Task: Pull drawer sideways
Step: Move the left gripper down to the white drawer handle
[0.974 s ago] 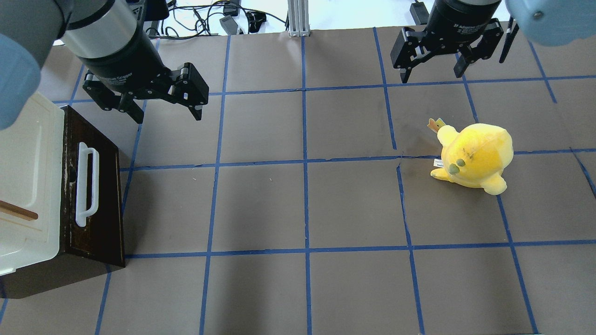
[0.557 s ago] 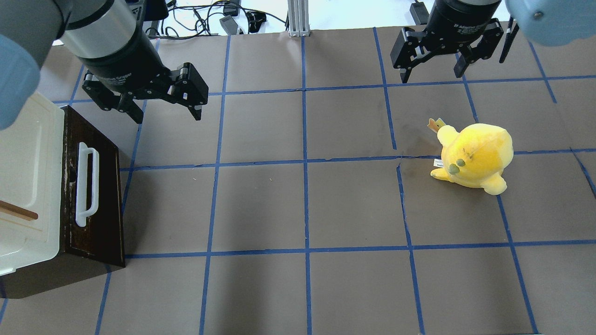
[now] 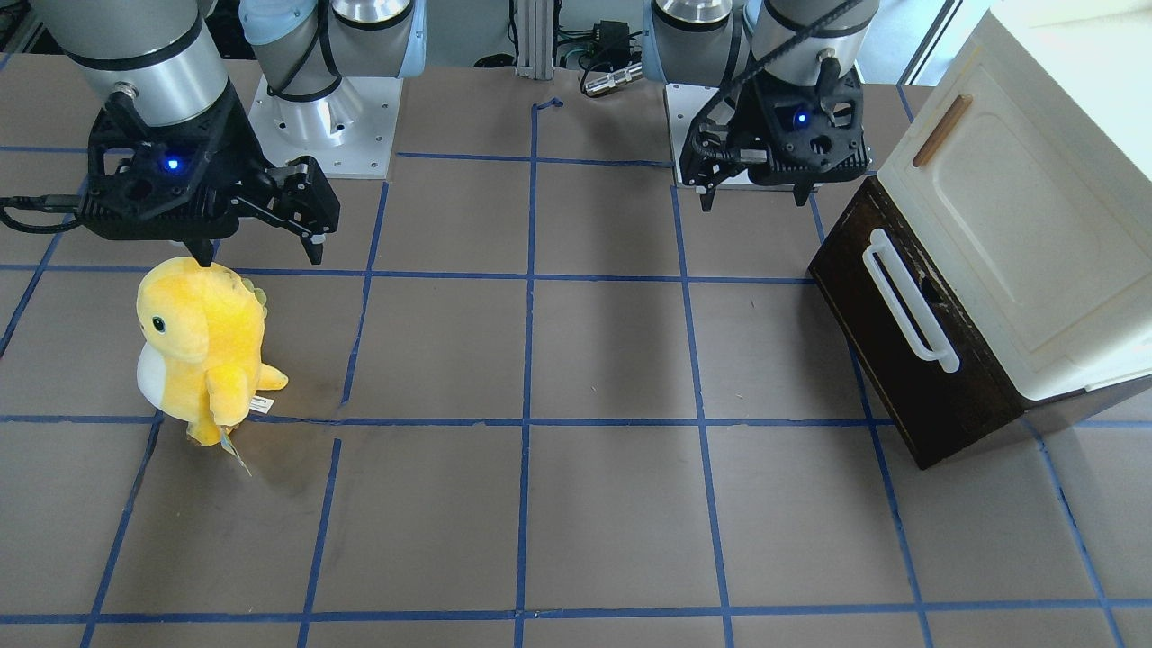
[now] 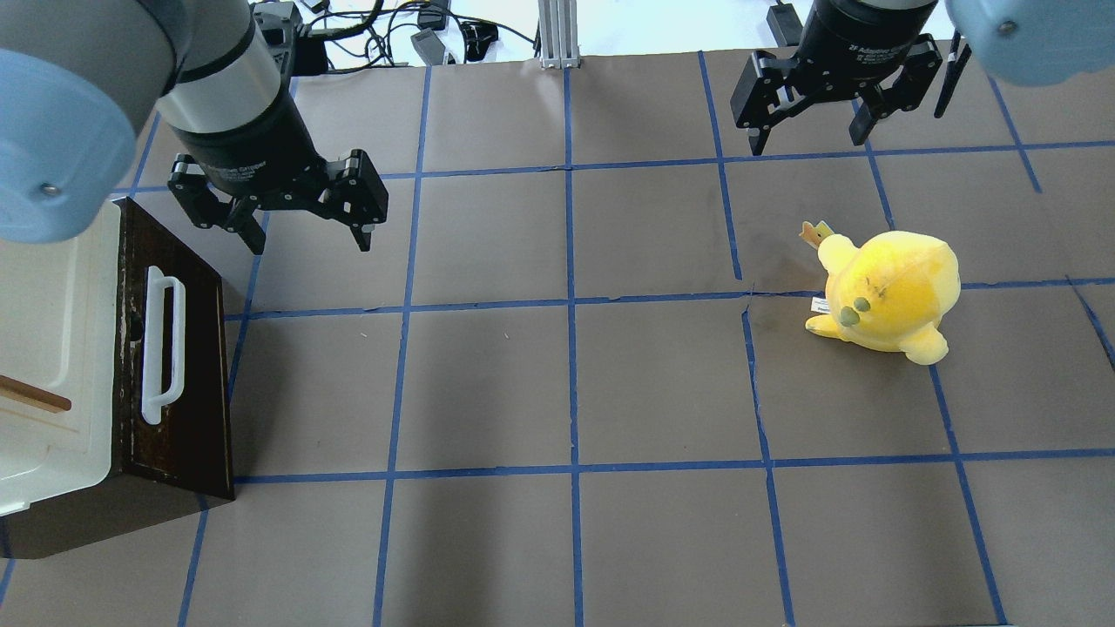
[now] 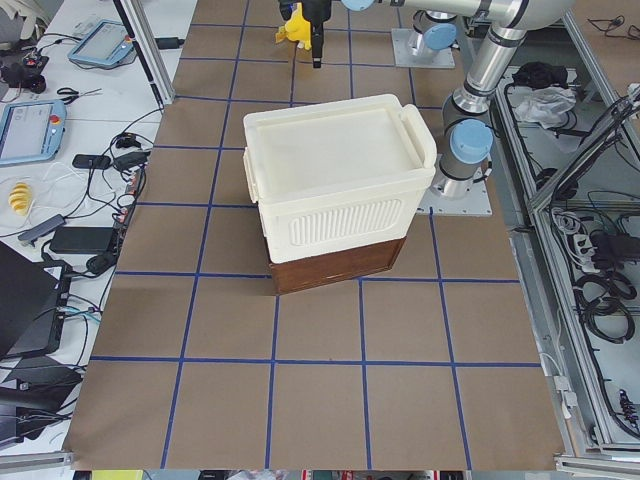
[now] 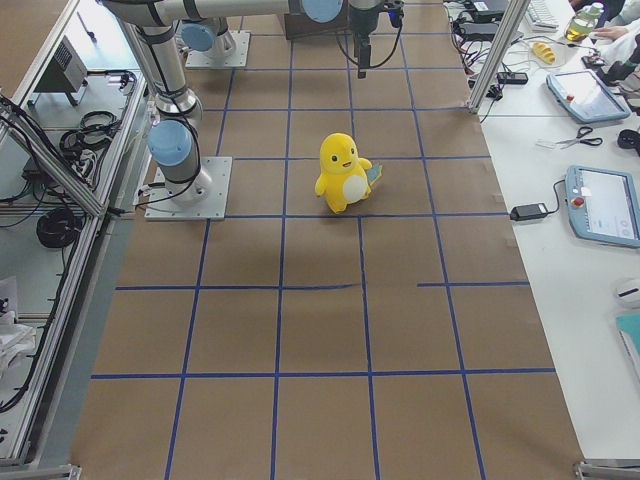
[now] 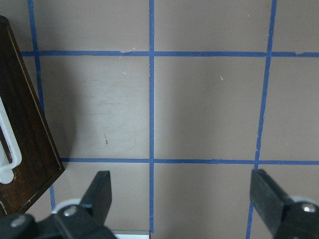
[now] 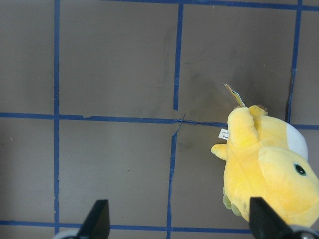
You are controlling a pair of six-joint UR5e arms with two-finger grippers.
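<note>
The dark brown drawer (image 4: 205,374) sits shut under a cream cabinet (image 4: 52,331) at the table's left edge. Its long white bar handle (image 4: 163,344) faces the table's middle. The drawer also shows in the front-facing view (image 3: 891,360) and at the left edge of the left wrist view (image 7: 25,134). My left gripper (image 4: 311,244) is open and empty. It hovers above the mat just past the drawer's far corner, apart from the handle, and also shows in the front-facing view (image 3: 754,202). My right gripper (image 4: 807,144) is open and empty at the far right.
A yellow plush toy (image 4: 888,292) stands on the right half of the mat, just near of the right gripper. It also shows in the right wrist view (image 8: 264,169). The brown mat (image 4: 566,392) has a grid of blue tape. Cables lie beyond the far edge.
My left gripper has turned a little and moved slightly nearer, toward the drawer's far corner. The right gripper, drawer and plush have not moved.
</note>
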